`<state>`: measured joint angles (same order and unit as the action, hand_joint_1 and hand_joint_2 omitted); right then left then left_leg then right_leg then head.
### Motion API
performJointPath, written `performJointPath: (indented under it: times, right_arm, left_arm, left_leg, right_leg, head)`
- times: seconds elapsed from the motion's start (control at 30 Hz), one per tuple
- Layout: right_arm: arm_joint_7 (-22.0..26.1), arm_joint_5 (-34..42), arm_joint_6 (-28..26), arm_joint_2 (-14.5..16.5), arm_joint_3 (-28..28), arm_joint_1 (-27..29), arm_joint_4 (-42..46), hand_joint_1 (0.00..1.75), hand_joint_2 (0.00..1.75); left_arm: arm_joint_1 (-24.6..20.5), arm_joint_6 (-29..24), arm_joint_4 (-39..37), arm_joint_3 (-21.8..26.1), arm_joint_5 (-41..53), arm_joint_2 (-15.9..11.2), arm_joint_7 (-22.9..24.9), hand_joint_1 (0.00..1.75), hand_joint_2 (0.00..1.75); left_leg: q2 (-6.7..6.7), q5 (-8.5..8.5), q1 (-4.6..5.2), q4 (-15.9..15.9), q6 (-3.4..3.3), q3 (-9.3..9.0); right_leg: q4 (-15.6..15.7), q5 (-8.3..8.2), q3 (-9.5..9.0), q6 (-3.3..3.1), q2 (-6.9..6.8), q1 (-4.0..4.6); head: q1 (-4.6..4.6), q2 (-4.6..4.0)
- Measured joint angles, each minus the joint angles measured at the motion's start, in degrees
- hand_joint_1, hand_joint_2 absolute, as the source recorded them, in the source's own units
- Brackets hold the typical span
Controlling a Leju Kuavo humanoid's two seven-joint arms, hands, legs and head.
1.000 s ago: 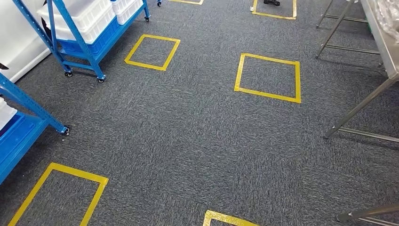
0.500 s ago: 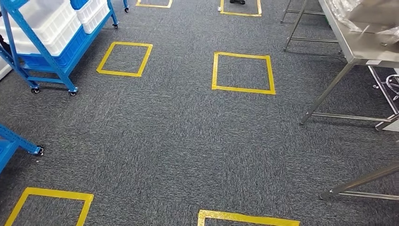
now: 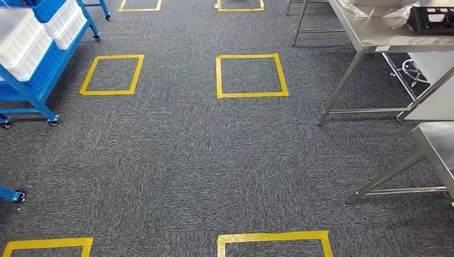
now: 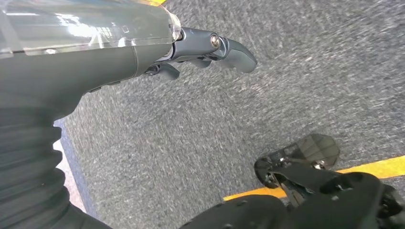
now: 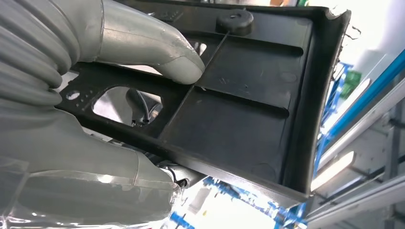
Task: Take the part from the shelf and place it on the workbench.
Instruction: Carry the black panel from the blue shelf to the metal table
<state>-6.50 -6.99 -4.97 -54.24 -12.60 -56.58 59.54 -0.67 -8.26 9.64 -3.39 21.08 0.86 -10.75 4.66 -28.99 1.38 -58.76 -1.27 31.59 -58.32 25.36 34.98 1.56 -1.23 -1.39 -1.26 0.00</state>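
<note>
In the right wrist view my right hand [image 5: 67,129] grips a flat black plastic part [image 5: 248,100] with ribs and a raised rim. Its thumb [image 5: 157,47] presses on the part's face and the other fingers sit under it. My left hand [image 4: 200,47] hangs above the grey carpet, holding nothing, its fingers loosely apart. In the head view the steel workbench [image 3: 369,36] stands at the upper right, with another black part [image 3: 434,20] lying on its top. The blue shelf [image 3: 37,80] with white bins [image 3: 21,37] stands at the upper left.
Yellow tape squares [image 3: 250,76] mark the grey carpet between shelf and workbench. A second steel table [image 3: 440,144] juts in at the right edge, its legs [image 3: 391,174] reaching the floor. A blue shelf foot [image 3: 10,194] sits at the left edge.
The whole head view has swung right: the shelves have slid off to the left and the workbench top with its black part has come into view. The camera moved, not the things.
</note>
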Motion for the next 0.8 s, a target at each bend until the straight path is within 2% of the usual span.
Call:
performJointPath:
  times: [0.07,0.13,0.17,0.2,0.23,0.27,0.33,0.4,0.47,0.5,0.53,0.6,0.63,0.67,0.7,0.73,0.8]
  right_arm:
    - [0.0,0.0,0.0,-0.2,0.0,-0.1,0.0,1.75,1.75]
    - [0.0,0.0,0.0,-0.2,0.0,-0.1,0.0,1.75,1.75]
    - [0.0,0.1,0.0,-0.1,0.0,-0.1,0.0,1.75,1.75]
    - [0.0,0.1,0.0,-0.2,-0.1,-0.1,0.0,1.75,1.75]
    - [0.0,0.2,0.0,-0.2,-0.1,-0.1,-0.1,1.75,1.75]
    - [0.0,0.3,0.0,-0.2,-0.2,-0.1,-0.1,1.75,1.75]
    - [0.0,0.4,0.0,-0.2,-0.3,-0.1,-0.2,1.75,1.75]
    - [-0.1,0.3,0.2,-0.2,-0.3,-0.1,-0.2,1.75,1.75]
    - [-0.4,0.2,0.3,-0.3,-0.3,-0.1,-0.2,1.75,1.75]
    - [-0.5,0.1,0.3,-0.4,-0.3,-0.3,-0.2,1.75,1.75]
    - [-0.6,0.0,0.3,-0.5,-0.3,-0.6,-0.2,1.75,1.75]
    - [-0.7,0.0,0.3,-0.5,-0.3,-1.1,-0.2,1.75,1.75]
    - [-0.7,-0.1,0.3,-0.5,-0.3,-1.3,-0.2,1.75,1.75]
    - [-0.8,-0.2,0.4,-0.4,-0.3,-1.3,-0.3,1.75,1.75]
    - [-1.0,-0.4,0.4,-0.3,-0.2,-1.5,-0.3,1.75,1.75]
    - [-1.2,-0.7,0.4,-0.2,-0.1,-1.9,-0.3,1.75,1.75]
    - [-1.6,-1.6,0.5,0.1,0.3,-3.2,-0.3,1.75,1.75]
  left_arm:
    - [0.0,0.0,0.0,0.0,0.0,0.0,0.0,0.00,1.75]
    - [0.1,0.0,0.0,-0.1,0.0,0.0,0.0,0.00,1.75]
    - [0.1,0.0,0.0,-0.1,0.0,0.0,0.0,0.00,1.75]
    - [0.1,0.0,0.0,0.0,-0.1,0.0,0.0,0.00,1.75]
    - [0.2,0.0,0.0,0.0,-0.1,0.0,0.0,0.00,1.75]
    - [0.2,0.0,0.0,0.0,-0.1,0.0,-0.1,0.00,1.75]
    - [0.3,0.0,0.0,0.0,-0.1,-0.1,-0.1,0.00,1.75]
    - [0.3,0.2,0.0,0.0,-0.1,-0.2,-0.1,0.00,1.75]
    - [0.0,0.4,0.0,0.0,-0.1,-0.2,0.1,0.00,1.75]
    - [-0.1,0.6,0.0,0.0,-0.1,-0.1,0.2,0.00,1.75]
    - [-0.2,0.7,0.0,0.0,-0.1,-0.1,0.2,0.00,1.75]
    - [-0.1,0.9,0.0,0.0,-0.1,-0.1,0.3,0.00,1.75]
    - [0.0,1.0,0.0,0.0,-0.1,-0.1,0.4,0.00,1.75]
    - [0.0,1.2,0.0,0.0,-0.1,-0.1,0.4,0.00,1.75]
    - [0.0,1.4,0.0,0.0,-0.1,-0.1,0.5,0.00,1.75]
    - [0.0,1.7,0.0,0.0,-0.1,0.0,0.5,0.00,1.75]
    - [0.0,2.5,0.0,0.0,-0.1,0.0,0.7,0.00,1.75]
  left_leg:
    - [-2.39,-3.10,-0.32,-5.3,0.41,2.31]
    - [-3.81,-6.40,-0.47,-13.3,0.38,6.16]
    - [-4.03,-6.87,-0.47,-15.8,0.25,7.53]
    - [-4.17,-6.17,-0.44,-16.1,0.03,7.94]
    - [-4.38,-4.41,-0.38,-14.1,-0.29,7.23]
    - [-4.98,-2.03,-0.27,-10.4,-0.69,5.72]
    - [-7.61,1.36,-0.18,-2.9,-1.41,2.56]
    - [-9.07,2.02,-0.12,0.1,-1.69,1.26]
    - [-8.01,2.48,-0.02,1.1,-1.90,0.78]
    - [-7.39,2.87,-0.02,1.9,-2.09,0.42]
    - [-6.72,3.28,-0.05,2.8,-2.27,0.08]
    - [-5.50,3.64,-0.07,3.5,-2.46,-0.24]
    - [-4.91,3.62,-0.07,3.6,-2.47,-0.23]
    - [-4.34,3.53,-0.08,3.5,-2.42,-0.20]
    - [-3.72,3.40,-0.11,3.4,-2.32,-0.20]
    - [-3.15,3.23,-0.17,3.3,-2.16,-0.19]
    - [-2.05,2.65,-0.27,2.7,-1.59,-0.17]
  right_leg:
    - [0.1,-0.04,-0.06,-0.62,0.91,-0.04]
    - [-0.1,0.04,-0.02,-0.98,1.98,0.25]
    - [-0.1,0.08,-0.01,-1.06,2.59,0.40]
    - [-0.2,0.13,0.00,-1.13,3.23,0.53]
    - [-0.3,0.16,-0.03,-1.18,3.88,0.62]
    - [-0.3,0.18,-0.06,-1.21,4.53,0.64]
    - [-0.3,0.14,0.03,-1.07,5.74,0.55]
    - [-0.2,-0.09,0.33,-0.47,6.91,0.11]
    - [0.0,-0.36,0.51,0.28,7.76,-0.32]
    - [-0.3,-0.11,0.71,0.51,7.07,-0.36]
    - [-1.4,0.71,1.29,0.68,5.84,-0.29]
    - [-7.0,3.86,3.99,1.08,2.88,-0.23]
    - [-10.6,5.44,5.77,1.38,2.22,-0.35]
    - [-13.5,6.29,7.15,1.70,1.91,-0.56]
    - [-14.5,6.11,7.64,2.02,1.69,-0.82]
    - [-13.2,4.91,6.95,2.36,1.42,-1.06]
    - [-6.1,1.58,3.06,2.99,0.05,-1.36]
  head:
    - [0.04,0.00]
    - [0.07,0.00]
    - [0.06,0.00]
    - [0.07,0.00]
    - [0.07,0.00]
    - [0.06,0.00]
    - [0.02,0.00]
    - [0.03,0.00]
    - [0.04,0.00]
    - [-0.02,0.00]
    - [-0.13,0.00]
    - [-0.38,0.00]
    - [-0.45,0.00]
    - [-0.47,0.00]
    - [-0.46,0.00]
    - [-0.46,0.00]
    - [-0.46,0.00]
